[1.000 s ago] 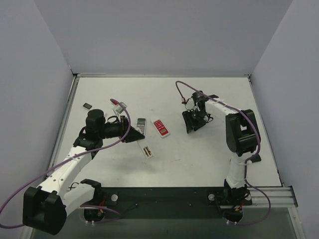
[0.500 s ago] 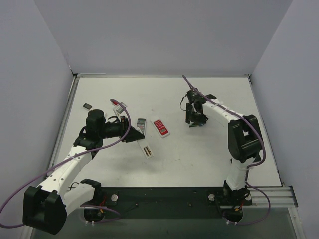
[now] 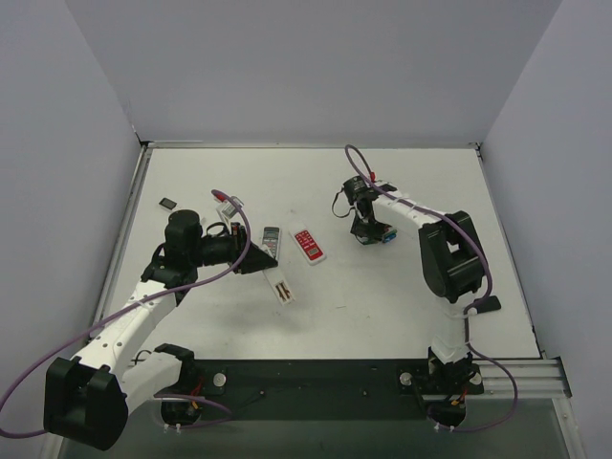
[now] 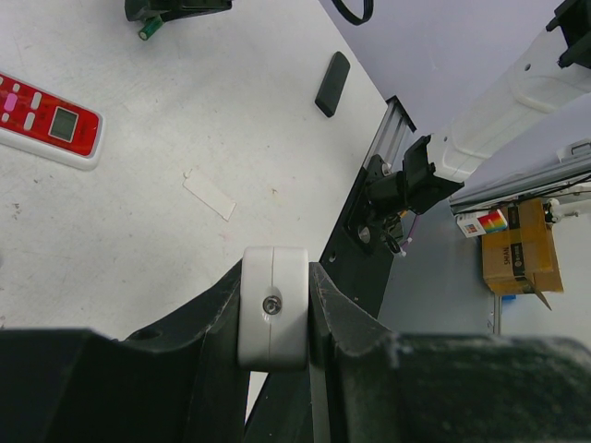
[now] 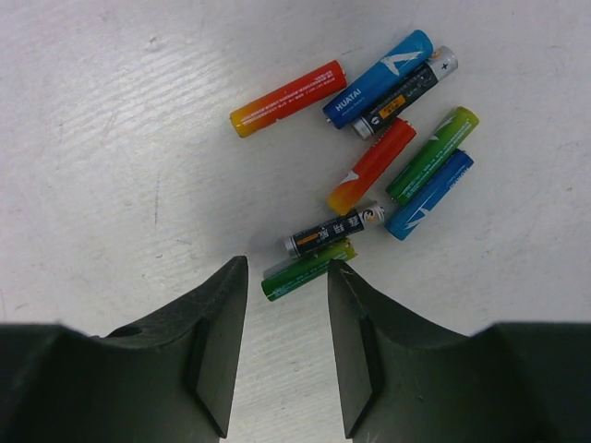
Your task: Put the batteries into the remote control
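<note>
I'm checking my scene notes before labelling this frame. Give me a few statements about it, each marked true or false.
1. The left gripper has its jaws clamped on a white object. True.
2. The right gripper holds a blue battery. False: its jaws are open and grip nothing, close to a green battery.
3. A red remote lies face up on the table. True.
4. The batteries are all green. False: orange, blue and black ones lie there too.
</note>
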